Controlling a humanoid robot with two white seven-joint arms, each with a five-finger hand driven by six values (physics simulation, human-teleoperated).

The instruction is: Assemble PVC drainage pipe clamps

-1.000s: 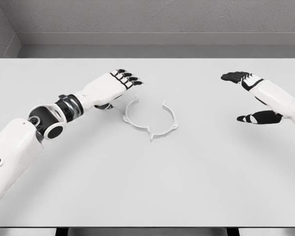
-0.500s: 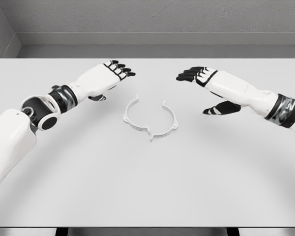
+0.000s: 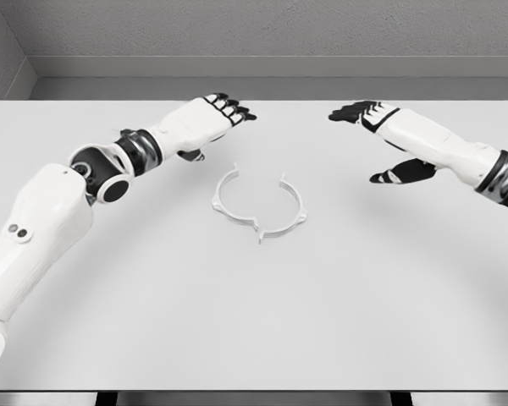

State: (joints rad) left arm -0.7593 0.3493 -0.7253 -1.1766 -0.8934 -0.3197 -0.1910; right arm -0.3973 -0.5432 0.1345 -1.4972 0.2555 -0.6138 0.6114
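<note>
A white PVC pipe clamp [image 3: 260, 207] lies flat in the middle of the white table [image 3: 254, 321]. It is a thin ring of two half-bands, open at the top, with small tabs at the bottom and sides. My left hand [image 3: 216, 118] hovers up and to the left of it, fingers stretched out and holding nothing. My right hand [image 3: 381, 139] hangs to the upper right of the clamp, black fingers spread and thumb [image 3: 402, 172] lowered, also holding nothing. Neither hand touches the clamp.
The table's far edge is separated from a grey wall [image 3: 254, 34] by a strip of grey floor. The table's front edge runs along the bottom of the view.
My left hand has moved up and right, toward the far edge. My right hand swung in toward the clamp, then drew back a little to the right. The clamp has not moved.
</note>
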